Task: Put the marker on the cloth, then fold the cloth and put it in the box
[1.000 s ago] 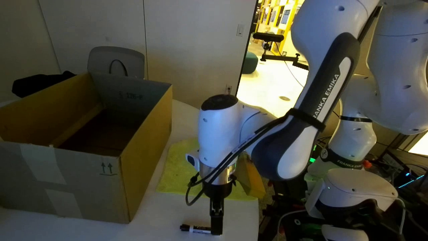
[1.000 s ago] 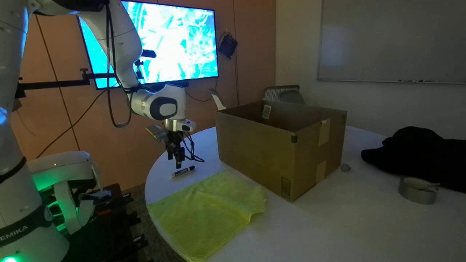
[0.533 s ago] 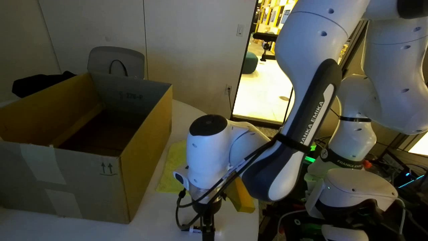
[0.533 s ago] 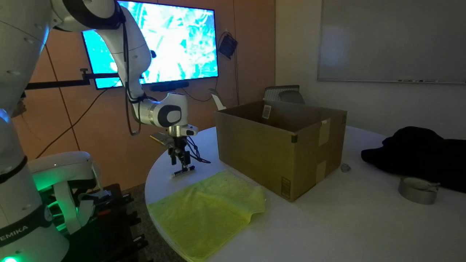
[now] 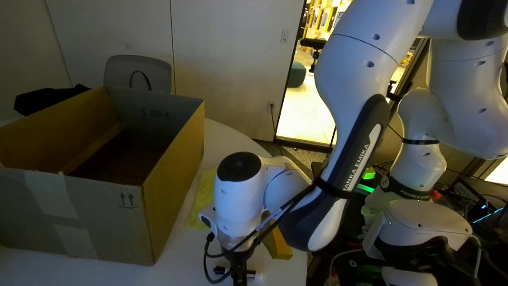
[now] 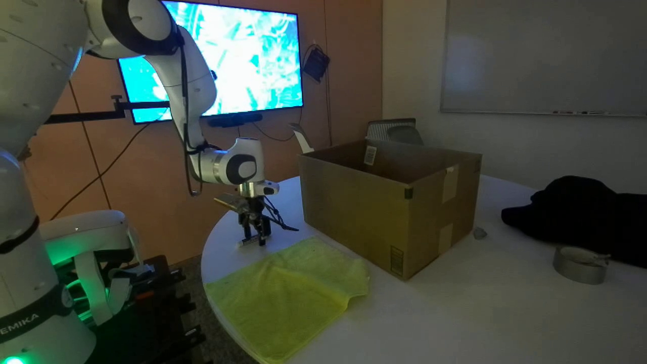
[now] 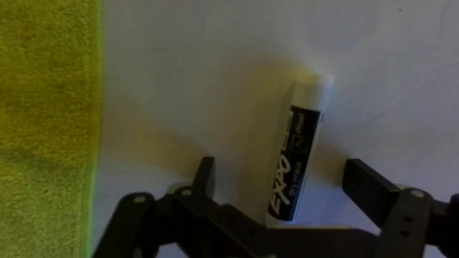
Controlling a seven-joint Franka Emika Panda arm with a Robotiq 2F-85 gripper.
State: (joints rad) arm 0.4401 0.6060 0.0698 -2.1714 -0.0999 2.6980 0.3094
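We've got the Robotiq gripper (image 7: 279,173) low over the white table (image 6: 485,318), jaws spread wide, one each side of the Expo dry-erase marker (image 7: 300,147); in the wrist view we see a gap btwn it & each jaw, so it's not gripped. We can't tell if the jaw tips touch the table. The marker lies on the table, approx. parallel to the nearest edge of the yellow-green cloth (image 6: 288,303), nr it but off it. The cloth is spread unfolded, a bit wrinkled. The cardboard box (image 6: 351,207) stands just beside it, w/ up arrows (image 5: 127,200) printed on one side. In an ext. view we see a gray tape roll (image 6: 579,270) next to a black fabric heap (image 6: 576,212), well apart from the marker.
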